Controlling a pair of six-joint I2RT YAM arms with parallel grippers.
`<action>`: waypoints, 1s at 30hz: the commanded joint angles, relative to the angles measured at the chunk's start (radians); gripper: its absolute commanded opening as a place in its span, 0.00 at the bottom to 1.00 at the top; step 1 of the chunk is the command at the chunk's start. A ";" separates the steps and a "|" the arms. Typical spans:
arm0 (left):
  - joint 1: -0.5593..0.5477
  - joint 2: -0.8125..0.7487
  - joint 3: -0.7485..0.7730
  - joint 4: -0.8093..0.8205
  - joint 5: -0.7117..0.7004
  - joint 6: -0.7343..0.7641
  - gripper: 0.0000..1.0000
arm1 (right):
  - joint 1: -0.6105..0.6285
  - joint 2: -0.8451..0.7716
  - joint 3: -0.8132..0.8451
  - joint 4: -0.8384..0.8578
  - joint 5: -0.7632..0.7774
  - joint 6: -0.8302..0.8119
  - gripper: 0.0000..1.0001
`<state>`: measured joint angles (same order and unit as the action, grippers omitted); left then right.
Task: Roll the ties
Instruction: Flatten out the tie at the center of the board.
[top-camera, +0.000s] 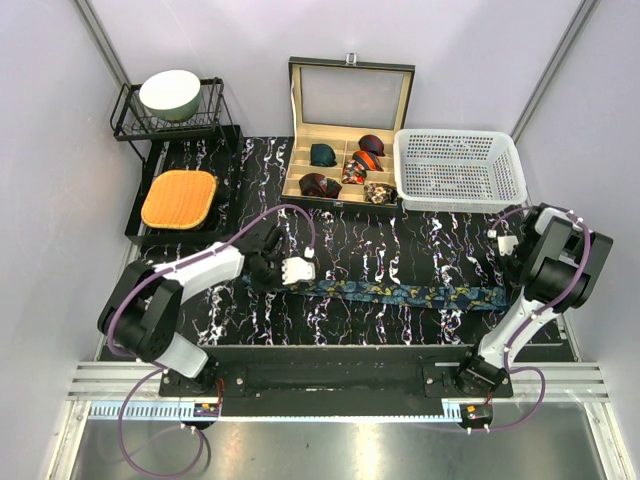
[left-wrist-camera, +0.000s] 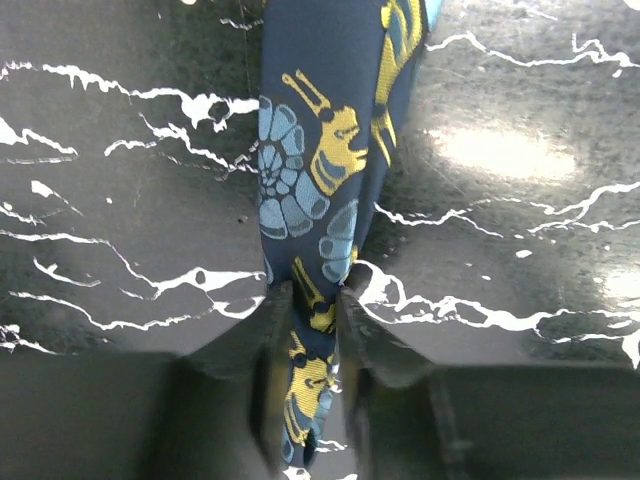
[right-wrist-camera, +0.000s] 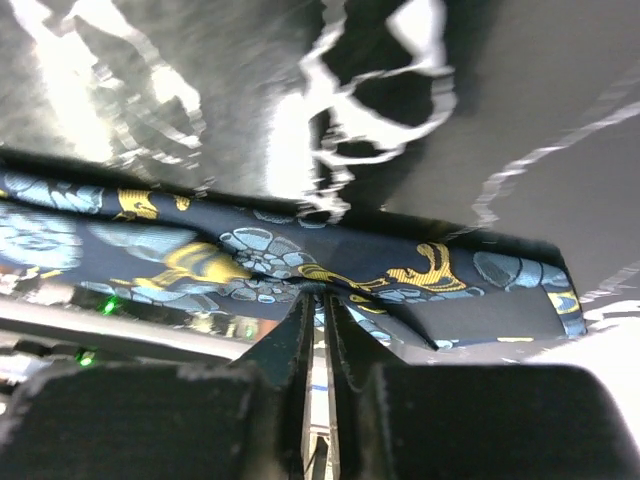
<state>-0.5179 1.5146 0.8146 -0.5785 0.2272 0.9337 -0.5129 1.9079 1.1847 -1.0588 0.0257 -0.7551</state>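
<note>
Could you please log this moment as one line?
left claw: shut on navy tie | right claw: shut on navy tie | navy tie: lying straight, unrolled

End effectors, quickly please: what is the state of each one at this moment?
Left end effector: closed on the navy patterned necktie.
Right end effector: closed on the navy patterned necktie, at its other end.
</note>
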 joint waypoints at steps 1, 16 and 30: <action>0.004 -0.103 -0.026 0.000 0.003 -0.033 0.33 | -0.001 0.045 0.012 0.315 0.043 -0.004 0.09; -0.157 0.033 0.185 0.058 0.106 -0.131 0.96 | -0.003 -0.144 0.061 0.115 -0.093 -0.019 0.12; -0.378 0.435 0.505 0.065 0.123 -0.250 0.91 | -0.004 -0.095 0.024 0.108 -0.118 0.023 0.13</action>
<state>-0.8574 1.9141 1.2724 -0.5224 0.3042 0.7155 -0.5133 1.8019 1.2144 -0.9405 -0.0547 -0.7551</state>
